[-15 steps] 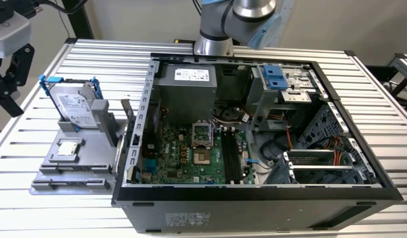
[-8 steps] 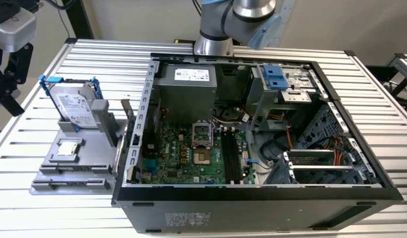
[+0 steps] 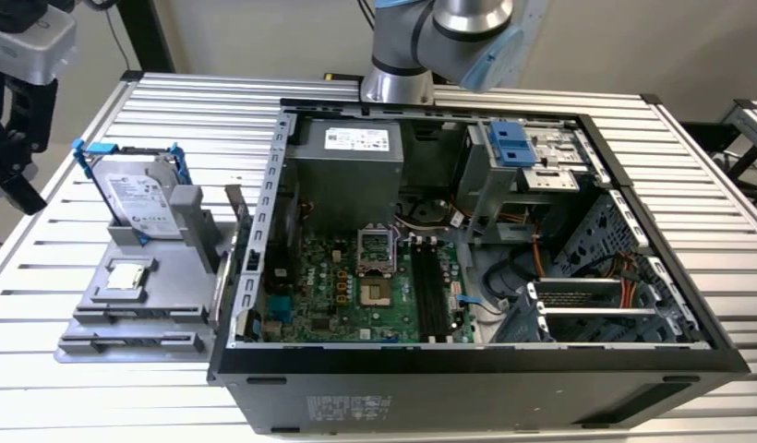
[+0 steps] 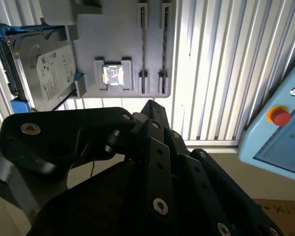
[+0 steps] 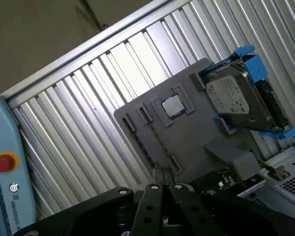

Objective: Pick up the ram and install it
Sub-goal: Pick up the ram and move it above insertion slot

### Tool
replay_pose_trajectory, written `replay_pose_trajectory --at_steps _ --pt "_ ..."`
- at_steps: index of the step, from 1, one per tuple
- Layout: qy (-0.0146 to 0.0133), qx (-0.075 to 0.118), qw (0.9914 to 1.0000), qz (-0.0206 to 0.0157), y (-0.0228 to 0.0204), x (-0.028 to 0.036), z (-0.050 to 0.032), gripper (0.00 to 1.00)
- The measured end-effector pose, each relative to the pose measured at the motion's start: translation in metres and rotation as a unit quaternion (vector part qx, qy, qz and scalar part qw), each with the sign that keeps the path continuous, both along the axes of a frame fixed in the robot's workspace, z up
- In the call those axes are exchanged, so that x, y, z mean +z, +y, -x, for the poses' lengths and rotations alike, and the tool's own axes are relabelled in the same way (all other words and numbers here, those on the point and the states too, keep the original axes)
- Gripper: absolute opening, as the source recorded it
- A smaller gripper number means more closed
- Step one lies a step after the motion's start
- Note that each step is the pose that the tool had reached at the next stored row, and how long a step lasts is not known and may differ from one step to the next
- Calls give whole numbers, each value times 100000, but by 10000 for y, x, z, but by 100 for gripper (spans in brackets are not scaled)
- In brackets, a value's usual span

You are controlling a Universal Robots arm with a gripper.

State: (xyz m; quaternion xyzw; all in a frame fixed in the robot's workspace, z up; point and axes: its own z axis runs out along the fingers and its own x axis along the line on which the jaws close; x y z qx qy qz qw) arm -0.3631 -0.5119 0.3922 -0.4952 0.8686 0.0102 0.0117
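Observation:
My gripper [image 3: 21, 189] hangs high over the table's edge at the exterior view's left, apart from everything. In both wrist views its black fingers [image 4: 152, 105] meet at the tips, shut with nothing between them [image 5: 160, 173]. Below it lies a grey holder tray [image 4: 113, 29] with two long slots. Each slot shows a thin dark strip [image 4: 143, 49], and I cannot tell which one is the ram on edge. The open computer case [image 3: 477, 369] lies at the exterior view's right, and the motherboard's black memory slots [image 3: 430, 291] run along its floor.
On the holder tray stand a silver hard drive in blue brackets [image 3: 138, 198] and a small square processor chip [image 3: 126, 274]. A blue pendant with a red button [image 4: 280, 117] sits beyond the table edge. The arm's base [image 3: 397, 83] stands behind the case.

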Motion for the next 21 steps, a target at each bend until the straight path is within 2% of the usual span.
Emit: replay_pose_trajectory --at_steps 2,5,8,10,13,15,18,21 --pt "3 1698 99986 0 4 0 0 0" --pt "-2 4379 99904 -2 7 -3 0 0" --pt "1 7051 99751 -2 11 -4 0 0" --pt "2 8871 99606 0 13 -4 0 0" --pt "-2 11503 99336 -2 16 -6 0 0" --pt "-2 13239 99120 -3 17 -8 0 0" --pt "-1 15863 98734 -3 20 -10 0 0" --pt "1 18446 98284 -1 23 -11 0 0"
